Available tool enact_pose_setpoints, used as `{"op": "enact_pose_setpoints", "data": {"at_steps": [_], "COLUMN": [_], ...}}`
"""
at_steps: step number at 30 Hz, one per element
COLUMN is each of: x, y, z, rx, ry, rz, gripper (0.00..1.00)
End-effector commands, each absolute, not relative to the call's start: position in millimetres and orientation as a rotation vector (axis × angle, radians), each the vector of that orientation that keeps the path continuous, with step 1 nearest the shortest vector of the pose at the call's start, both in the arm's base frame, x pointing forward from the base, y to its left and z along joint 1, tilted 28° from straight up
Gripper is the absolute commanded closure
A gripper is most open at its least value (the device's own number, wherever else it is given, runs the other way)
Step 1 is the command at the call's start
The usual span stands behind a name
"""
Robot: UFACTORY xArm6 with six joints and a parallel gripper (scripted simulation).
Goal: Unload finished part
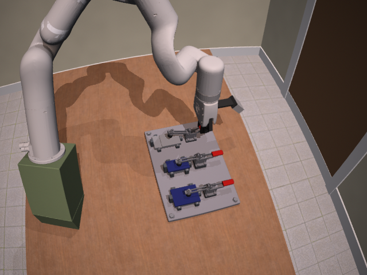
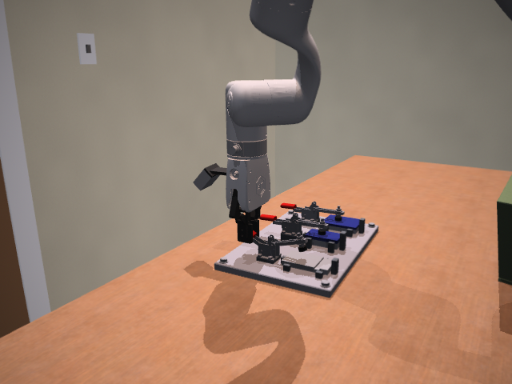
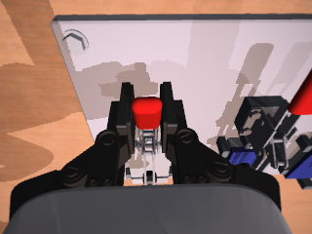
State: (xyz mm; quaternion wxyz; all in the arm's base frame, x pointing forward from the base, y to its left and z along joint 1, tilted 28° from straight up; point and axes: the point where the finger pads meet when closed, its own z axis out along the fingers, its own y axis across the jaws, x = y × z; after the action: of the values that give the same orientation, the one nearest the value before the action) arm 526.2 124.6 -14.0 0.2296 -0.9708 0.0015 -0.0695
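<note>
The grey fixture plate (image 1: pixel 225 173) (image 2: pixel 358 248) (image 3: pixel 205 54) carries three nests, each with a toggle clamp. The finished grey part (image 1: pixel 166 142) (image 2: pixel 303 261) lies in the far nest. Two blue blanks (image 1: pixel 174 165) (image 1: pixel 184 196) (image 2: pixel 322 236) (image 2: pixel 344 222) lie in the other nests, their clamp arms down on them and their red handles (image 1: pixel 217 153) (image 1: pixel 227 182) lying low. My gripper (image 1: pixel 204 128) (image 2: pixel 246 231) (image 3: pixel 146 97) stands upright over the far clamp and is shut on its red handle (image 3: pixel 146 113), which tilts up between the fingers.
The arm's green pedestal (image 1: pixel 50 189) (image 2: pixel 505 239) stands on the wooden table (image 1: pixel 118 236) left of the plate. The table's right edge runs close past the plate, with tiled floor (image 1: pixel 296 177) beyond it.
</note>
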Motion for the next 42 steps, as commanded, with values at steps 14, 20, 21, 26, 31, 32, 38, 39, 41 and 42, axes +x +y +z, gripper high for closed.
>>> {"op": "enact_pose_setpoints", "data": {"at_steps": [14,20,21,26,31,32,38,39,41,42], "x": [516.0,511.2,510.4,506.5,504.2,503.5,499.3,498.6,497.4,496.8], "y": [121.0,120.2,120.1,119.6,119.4,119.3,119.1,119.1,119.1,119.0], "z": [-6.7,-5.4,-5.1,-4.5,-4.2,-4.1,-4.0,-4.0,-4.0,-4.0], "rx": [-2.671,-2.671,-2.671,-2.671,-2.671,-2.671,-2.671,-2.671,-2.671,-2.671], "ry": [0.004,0.004,0.004,0.004,0.004,0.004,0.004,0.004,0.004,0.004], "rz": [-0.196,-0.196,-0.196,-0.196,-0.196,-0.196,-0.196,-0.196,-0.196,-0.196], "gripper": [1.00,1.00,1.00,1.00,1.00,1.00,1.00,1.00,1.00,1.00]}}
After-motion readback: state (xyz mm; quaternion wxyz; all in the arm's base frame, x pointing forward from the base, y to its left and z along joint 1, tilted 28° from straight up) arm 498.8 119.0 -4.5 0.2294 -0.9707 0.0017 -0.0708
